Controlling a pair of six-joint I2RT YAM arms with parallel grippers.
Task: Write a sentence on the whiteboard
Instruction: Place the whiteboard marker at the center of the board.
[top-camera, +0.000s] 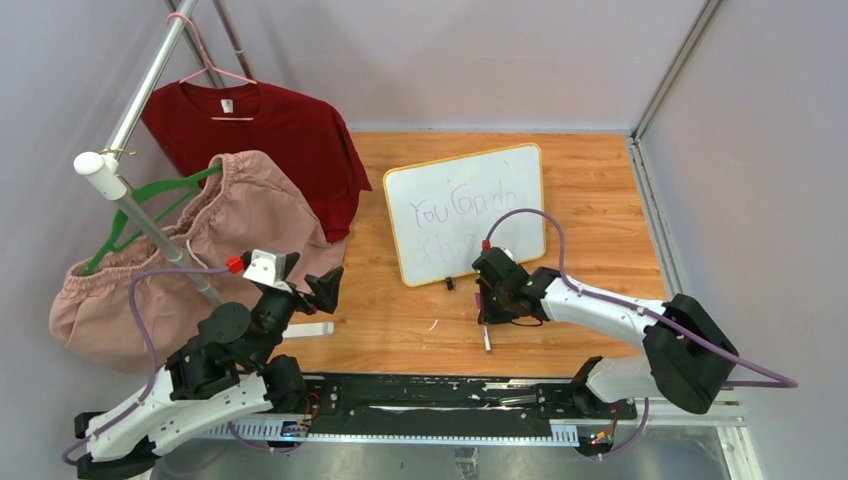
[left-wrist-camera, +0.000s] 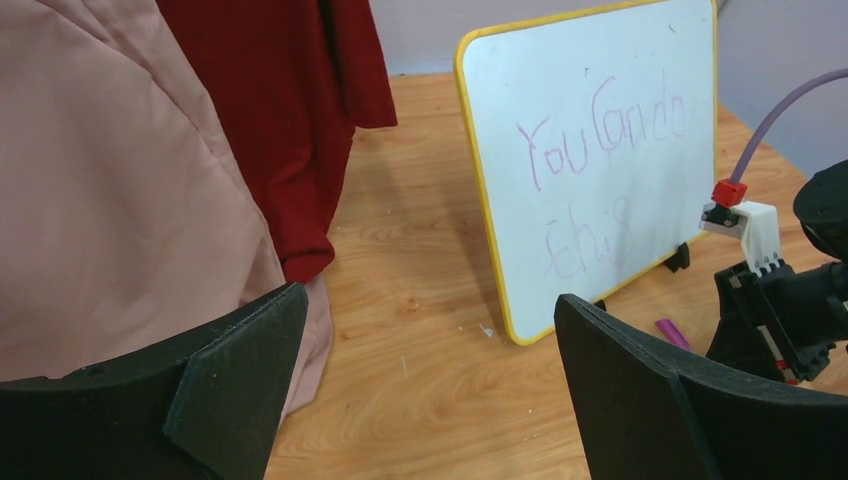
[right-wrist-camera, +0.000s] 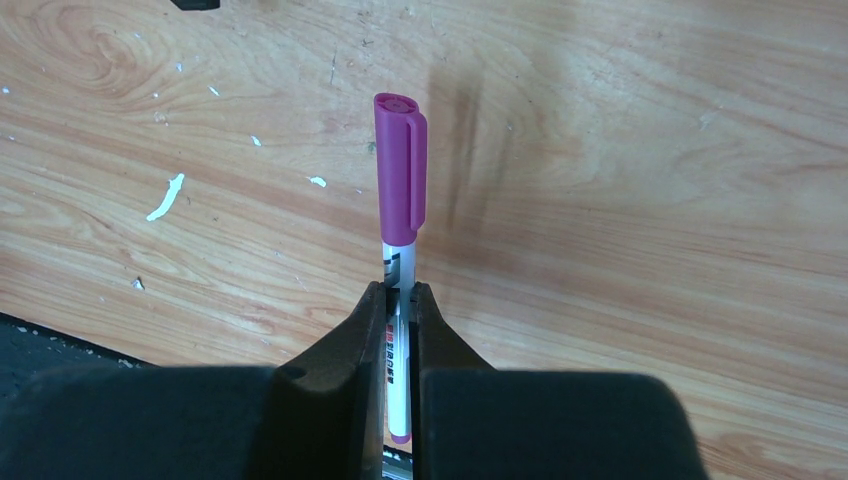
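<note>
The wooden table (top-camera: 600, 200) is under everything, with a pink garment (top-camera: 230, 210) and a red shirt (top-camera: 270, 130) hanging over its left side. The whiteboard (top-camera: 450, 180) stands tilted on its feet mid-table, toward the back. The sentence (left-wrist-camera: 600, 130) runs across it in two purple lines. My left pincer (left-wrist-camera: 430, 300) is spread wide and empty, facing the board. My right pincer (right-wrist-camera: 400, 300) is clamped on the marker (right-wrist-camera: 400, 260), low over bare wood in front of the board. The marker's purple cap (right-wrist-camera: 400, 180) is on, so I judge the writing done and the marker ready to set down. I should lower it until the barrel nearly lies flat, stay clear of the board's feet, and part my fingers slowly so it doesn't roll.
</note>
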